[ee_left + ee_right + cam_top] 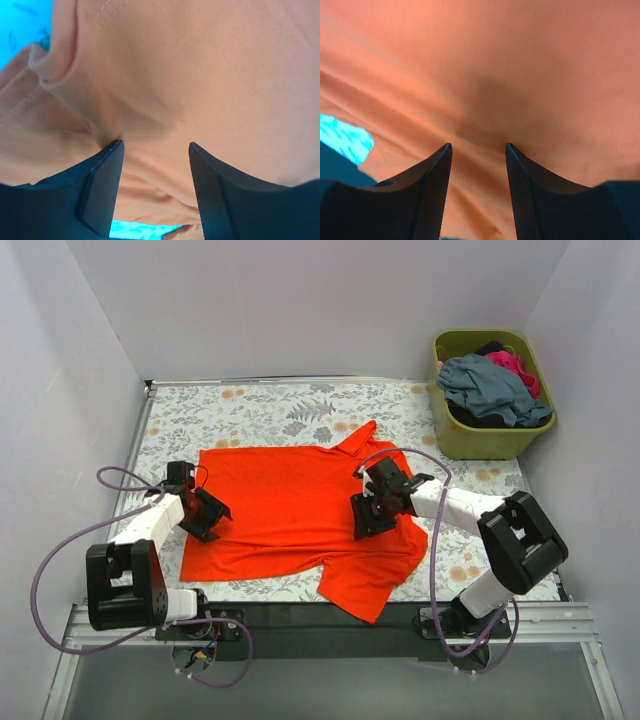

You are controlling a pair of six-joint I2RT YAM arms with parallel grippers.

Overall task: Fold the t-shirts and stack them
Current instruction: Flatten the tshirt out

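Floral-patterned cloth covers the table [260, 405], and along its near edge a black rail [300, 625] carries the two arm bases, with purple cables [60, 550] looping out beside each. Just beyond the rail lies the orange-red t-shirt [290, 510], spread flat across the middle of the table, one sleeve trailing toward the near edge on the right and another flap of cloth pointing to the far right. The left gripper [205, 512] is down at the shirt's left edge; its wrist view shows the left gripper [155, 147] with a moderate gap between its fingers [102, 185], pressed against a rumpled hem and not closed on it. The right gripper [368, 510] rests on the shirt's right part, and from the wrist the right gripper [477, 147] is likewise parted, smooth orange cloth filling the gap. Bare table shows as a narrow strip on the left, a wider band beyond the shirt, and a patch on the right. At the far right corner stands an olive-green basket [470, 445], well apart from the shirt, holding a grey-blue shirt [490, 385], a magenta shirt [517, 365] and a dark shirt [480, 420]. Plain pale walls [300, 300] close in the left, far and right sides.
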